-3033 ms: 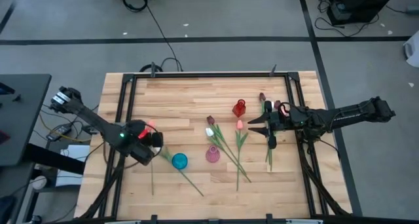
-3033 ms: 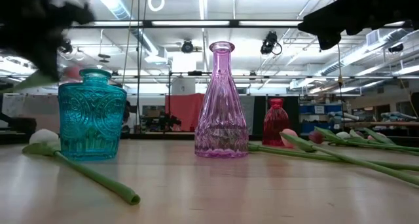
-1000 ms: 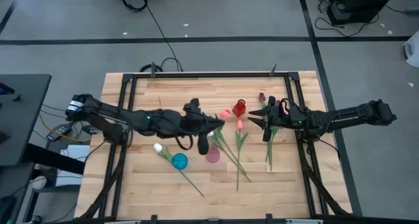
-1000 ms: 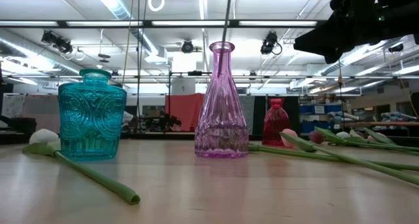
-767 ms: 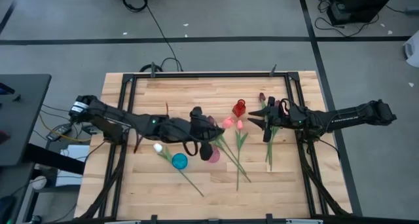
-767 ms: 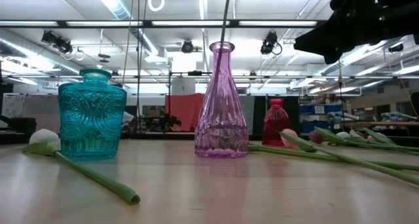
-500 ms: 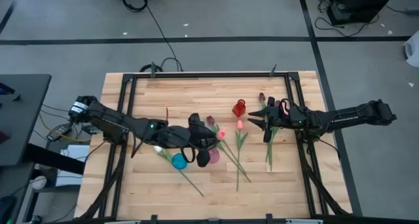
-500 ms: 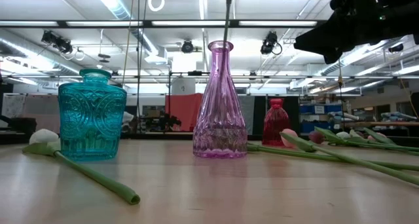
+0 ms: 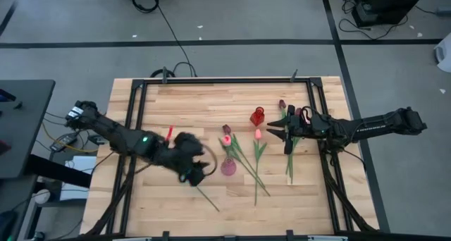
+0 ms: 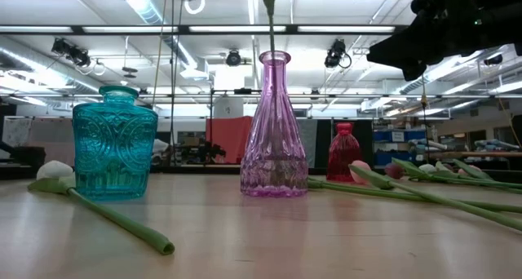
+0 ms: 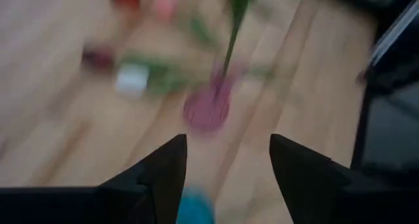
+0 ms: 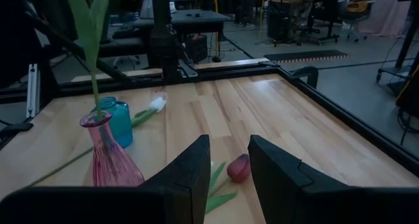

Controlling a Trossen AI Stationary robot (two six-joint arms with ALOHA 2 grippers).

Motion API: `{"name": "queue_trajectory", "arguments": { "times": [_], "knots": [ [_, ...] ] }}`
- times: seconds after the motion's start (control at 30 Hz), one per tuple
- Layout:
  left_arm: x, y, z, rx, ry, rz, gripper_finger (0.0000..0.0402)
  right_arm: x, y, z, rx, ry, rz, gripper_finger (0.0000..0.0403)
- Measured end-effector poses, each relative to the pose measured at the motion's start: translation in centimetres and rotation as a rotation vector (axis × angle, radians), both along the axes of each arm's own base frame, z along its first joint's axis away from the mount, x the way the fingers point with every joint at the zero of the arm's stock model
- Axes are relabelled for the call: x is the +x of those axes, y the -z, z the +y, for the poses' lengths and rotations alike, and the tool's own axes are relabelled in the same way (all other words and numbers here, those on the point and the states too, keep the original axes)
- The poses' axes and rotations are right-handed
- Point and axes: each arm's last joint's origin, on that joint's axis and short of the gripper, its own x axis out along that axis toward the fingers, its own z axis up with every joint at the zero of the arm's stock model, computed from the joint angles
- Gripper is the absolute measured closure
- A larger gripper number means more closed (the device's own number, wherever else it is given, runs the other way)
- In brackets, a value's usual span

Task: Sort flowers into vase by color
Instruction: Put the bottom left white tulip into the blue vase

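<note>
Frankly, my left gripper (image 11: pixel 226 178) could clip the pink vase (image 9: pixel 228 166) and tip it with the pink tulip (image 9: pixel 226 139) standing inside. Its fingers are spread wide, empty, vase just ahead. My right gripper (image 12: pixel 226 178), part-open and empty, waits above a dark red tulip (image 12: pixel 237 167).

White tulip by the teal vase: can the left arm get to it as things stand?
Probably yes. The left end effector is open, holds nothing, and hovers over the teal vase. The white tulip lies flat on the table beside that vase, nothing on top of it; the vase crowds one side.
</note>
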Motion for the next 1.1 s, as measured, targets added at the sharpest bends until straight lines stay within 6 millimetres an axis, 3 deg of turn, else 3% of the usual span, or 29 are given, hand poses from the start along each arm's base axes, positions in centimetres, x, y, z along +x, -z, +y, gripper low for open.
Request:
{"name": "queue_trajectory", "arguments": {
  "times": [0.2,0.3,0.43,0.57,0.8,0.97,1.1],
  "knots": [
    [-3.8,1.4,-2.5,-0.026,-0.087,0.195,0.0195,0.0,0.0,0.0,-0.007,-0.001,-0.003,0.0285],
    [-5.1,2.7,-3.5,0.067,-0.076,0.331,0.0201,0.0,-0.1,0.0,-0.009,-0.004,-0.012,0.0285],
    [-5.6,4.6,-3.9,0.226,-0.039,0.531,0.0208,0.1,-0.5,0.1,-0.013,-0.027,-0.047,0.0285],
    [-5.0,7.0,-3.0,0.224,0.010,0.714,0.0223,0.1,-0.6,0.2,-0.010,-0.055,-0.055,0.0285],
    [-4.3,10.3,-2.3,0.274,0.255,0.728,0.0255,0.1,-0.5,0.2,-0.008,-0.060,-0.054,0.0285],
    [-5.2,12.1,-1.1,0.262,0.311,0.703,0.0268,0.1,-0.5,0.2,-0.015,-0.061,-0.050,0.0285],
    [-6.2,12.3,0.5,0.224,0.294,0.616,0.0274,0.1,-0.4,0.2,-0.010,-0.060,-0.043,0.0285]
  ]
}}
